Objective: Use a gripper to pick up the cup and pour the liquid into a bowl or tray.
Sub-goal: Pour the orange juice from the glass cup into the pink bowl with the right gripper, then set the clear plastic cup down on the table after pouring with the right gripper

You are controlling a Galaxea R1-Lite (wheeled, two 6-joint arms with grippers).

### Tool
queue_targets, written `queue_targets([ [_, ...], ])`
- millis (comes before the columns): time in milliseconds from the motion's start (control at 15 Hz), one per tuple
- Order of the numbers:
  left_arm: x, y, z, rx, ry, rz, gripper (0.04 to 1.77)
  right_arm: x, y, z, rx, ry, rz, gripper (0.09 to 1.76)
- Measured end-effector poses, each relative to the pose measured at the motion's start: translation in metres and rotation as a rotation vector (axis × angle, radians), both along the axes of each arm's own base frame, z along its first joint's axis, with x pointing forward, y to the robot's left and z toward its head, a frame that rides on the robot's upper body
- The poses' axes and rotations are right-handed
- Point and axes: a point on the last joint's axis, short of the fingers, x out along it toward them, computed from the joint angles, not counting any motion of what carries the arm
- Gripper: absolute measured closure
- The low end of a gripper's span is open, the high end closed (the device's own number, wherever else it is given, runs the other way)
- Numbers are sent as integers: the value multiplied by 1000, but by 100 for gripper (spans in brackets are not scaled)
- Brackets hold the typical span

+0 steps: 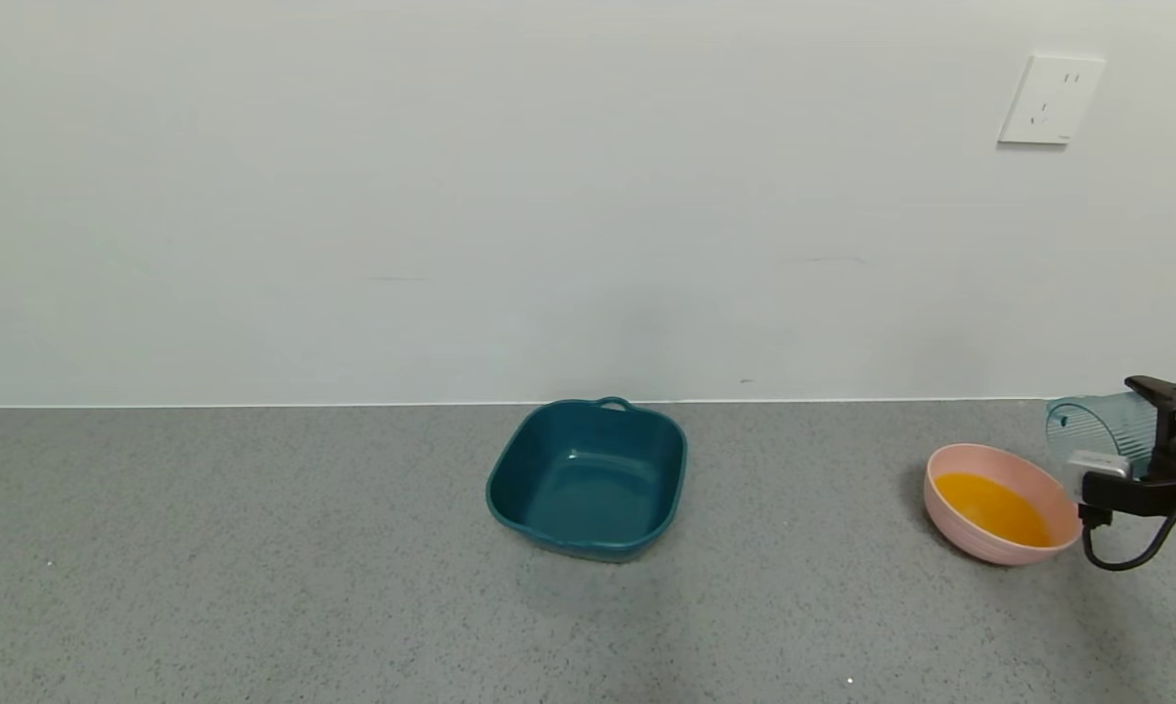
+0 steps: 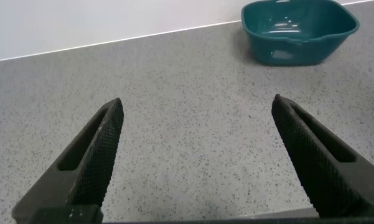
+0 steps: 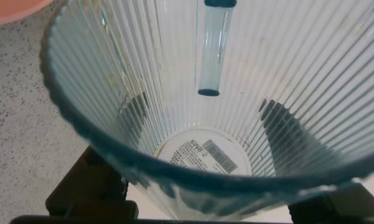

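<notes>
My right gripper (image 1: 1120, 435) at the far right is shut on the translucent blue-green ribbed cup (image 1: 1101, 430). It holds the cup tipped on its side, mouth toward the pink bowl (image 1: 979, 548), just above the bowl's right rim. Orange liquid (image 1: 993, 508) lies in the bowl. In the right wrist view the cup (image 3: 218, 74) looks empty down to a barcode label on its base, with my dark fingers (image 3: 286, 124) showing through its walls and a bit of the pink bowl (image 3: 6, 7) at the edge. My left gripper (image 2: 198, 102) is open and empty above bare counter.
A square dark teal tray (image 1: 588, 546) with a small handle stands empty mid-counter near the wall; it also shows far off in the left wrist view (image 2: 286, 53). A white wall socket (image 1: 1050, 98) is high on the right. The grey speckled counter ends at the back wall.
</notes>
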Motion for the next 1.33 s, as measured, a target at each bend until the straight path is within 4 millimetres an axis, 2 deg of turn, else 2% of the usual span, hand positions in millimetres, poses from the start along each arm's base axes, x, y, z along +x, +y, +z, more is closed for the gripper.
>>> queue_targets([
  [533, 0, 0, 0, 0, 0, 0, 9, 0, 2, 0, 1, 0, 5, 48],
  [800, 0, 0, 0, 1, 0, 0, 9, -7, 2, -5, 18, 16, -4, 48],
  [1333, 0, 0, 0, 1, 0, 0, 9, -28, 11, -4, 371, -70, -116, 48],
])
